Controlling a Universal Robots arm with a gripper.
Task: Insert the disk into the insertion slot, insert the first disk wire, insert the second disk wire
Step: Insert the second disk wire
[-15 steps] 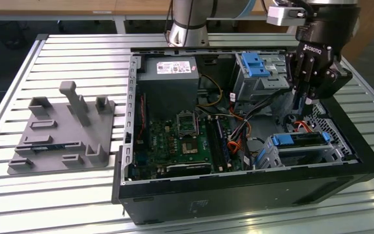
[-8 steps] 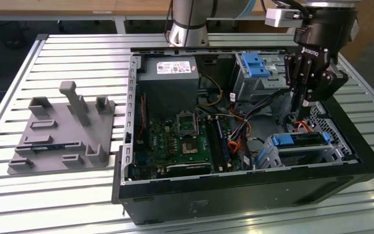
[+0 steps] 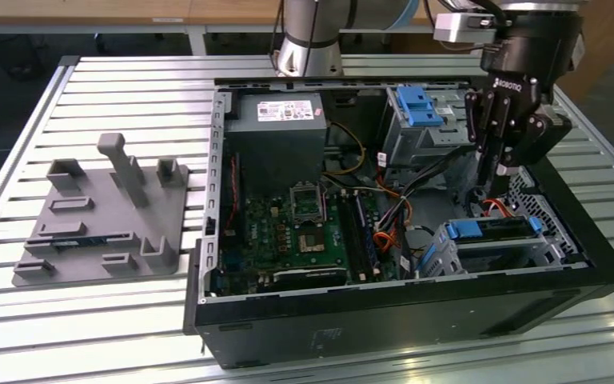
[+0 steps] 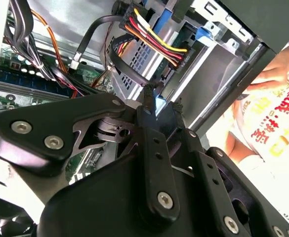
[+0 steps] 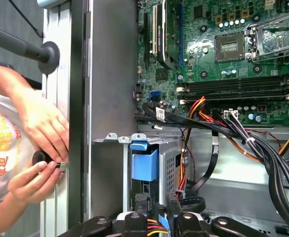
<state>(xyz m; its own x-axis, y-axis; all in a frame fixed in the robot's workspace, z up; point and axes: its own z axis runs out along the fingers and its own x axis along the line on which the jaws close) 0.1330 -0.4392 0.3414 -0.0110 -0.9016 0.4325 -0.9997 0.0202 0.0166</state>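
Second wrist view: fingers (image 4: 157, 105) nearly together at black wire (image 4: 124, 70), hold unclear; red-yellow lettered shirt (image 4: 277, 113) beyond.

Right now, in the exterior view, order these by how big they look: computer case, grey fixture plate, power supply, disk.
1. computer case
2. grey fixture plate
3. power supply
4. disk, partly hidden inside the insertion slot, so its full size is unsure
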